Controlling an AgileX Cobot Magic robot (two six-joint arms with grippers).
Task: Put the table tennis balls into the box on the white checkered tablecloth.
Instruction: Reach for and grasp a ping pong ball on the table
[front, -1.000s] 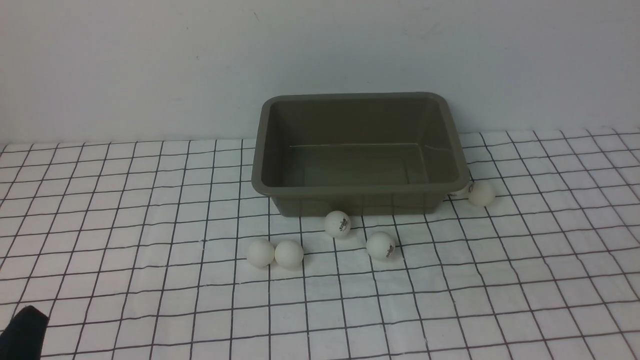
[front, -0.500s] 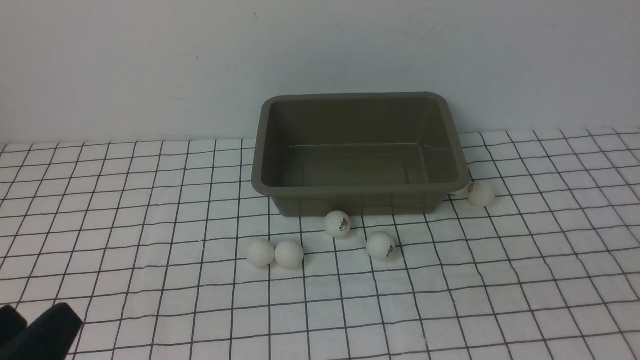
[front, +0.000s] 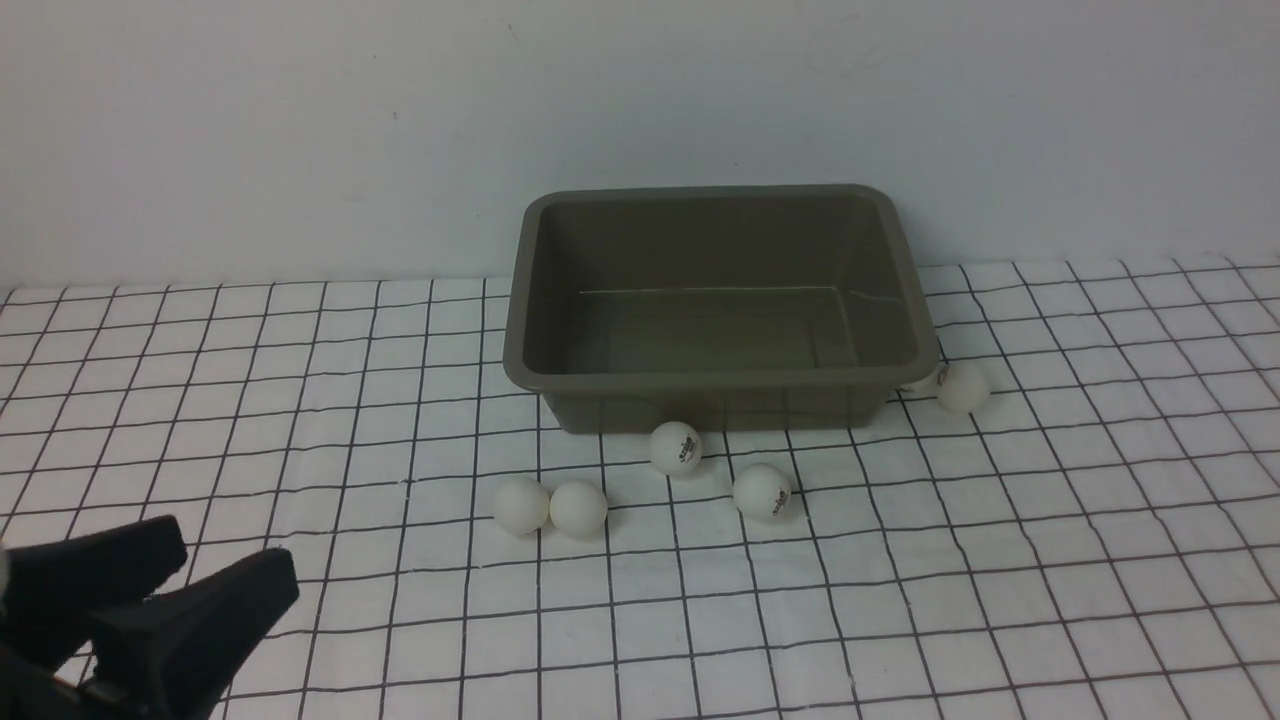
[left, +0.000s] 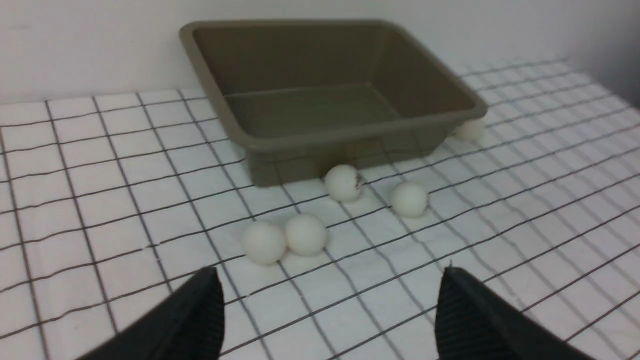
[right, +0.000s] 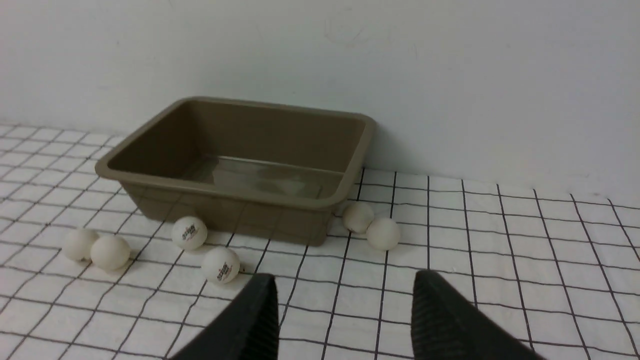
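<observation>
My left jaws have only just swung in over the near left corner of the counter. A second ago barely a black tip showed there. Now both of their black fingers (front: 200, 620) reach out high above the white checkered tablecloth (front: 1000, 560), spread wide and gripping nothing. My right jaws are outside the front view. In their own wrist view, their fingers (right: 250, 320) also stand apart, less widely, with nothing between them.

Nothing else has stirred. Of the table tennis balls, the closest to my left jaws is the touching pair (front: 521, 505), well apart from my fingertips. Beyond them lie two logo balls: the outer logo ball (front: 761, 491) sits out on the cloth, and the inner logo ball (front: 675, 447) sits just before the front wall of the box (front: 700, 405). The last two balls (front: 963, 387) rest by the box's right front corner, one partly hidden under the rim. The box stands empty, close to the back wall (front: 300, 130).

So the reach has begun, but no ball is in yet. I judge the touching pair to be my first target. Because those two balls touch, closing on one could send the other rolling.
</observation>
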